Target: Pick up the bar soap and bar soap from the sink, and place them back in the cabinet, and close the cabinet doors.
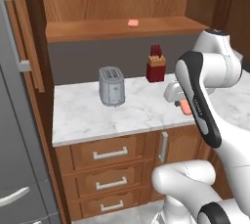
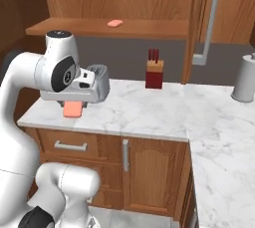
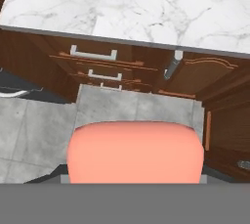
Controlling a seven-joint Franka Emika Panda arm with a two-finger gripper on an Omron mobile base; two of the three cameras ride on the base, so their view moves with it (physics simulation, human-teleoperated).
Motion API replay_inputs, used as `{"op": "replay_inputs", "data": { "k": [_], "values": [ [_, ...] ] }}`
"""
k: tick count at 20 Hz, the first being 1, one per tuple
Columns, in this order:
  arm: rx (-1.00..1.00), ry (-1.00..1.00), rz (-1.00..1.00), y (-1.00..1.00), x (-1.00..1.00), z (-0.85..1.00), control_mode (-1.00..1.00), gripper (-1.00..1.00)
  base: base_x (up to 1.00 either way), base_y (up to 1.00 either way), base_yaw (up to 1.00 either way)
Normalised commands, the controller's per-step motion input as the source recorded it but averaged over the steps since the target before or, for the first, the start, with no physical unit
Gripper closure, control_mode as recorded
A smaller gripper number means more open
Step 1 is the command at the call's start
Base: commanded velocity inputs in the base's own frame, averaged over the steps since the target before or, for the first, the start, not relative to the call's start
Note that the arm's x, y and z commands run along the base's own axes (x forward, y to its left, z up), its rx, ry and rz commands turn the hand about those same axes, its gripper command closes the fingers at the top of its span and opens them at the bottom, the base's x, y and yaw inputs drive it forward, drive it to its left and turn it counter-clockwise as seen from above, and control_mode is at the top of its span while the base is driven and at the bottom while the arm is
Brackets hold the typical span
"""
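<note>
One bar soap (image 3: 135,152) between jaws

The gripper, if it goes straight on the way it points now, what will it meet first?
The gripper, shut on a bar soap, points down past the counter edge. Beyond the soap, the hand view shows the grey floor first, probably; depth is unclear.
</note>
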Motion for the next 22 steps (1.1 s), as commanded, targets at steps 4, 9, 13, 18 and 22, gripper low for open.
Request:
{"op": "replay_inputs", "data": {
  "k": [4, 9, 13, 18, 22],
  "values": [
    [0.00, 0.00, 0.00, 0.00, 0.00, 0.00, 1.00, 1.00, 0.52, 0.00, 0.00],
    [0.00, 0.00, 0.00, 0.00, 0.00, 0.00, 1.00, 1.00, 0.58, 0.00, 0.00],
    [0.00, 0.00, 0.00, 0.00, 0.00, 0.00, 1.00, 1.00, 0.56, 0.00, 0.00],
    [0.00, 0.00, 0.00, 0.00, 0.00, 0.00, 1.00, 1.00, 0.50, 0.00, 0.00],
    [0.00, 0.00, 0.00, 0.00, 0.00, 0.00, 1.00, 1.00, 0.46, 0.00, 0.00]
  ]
}}
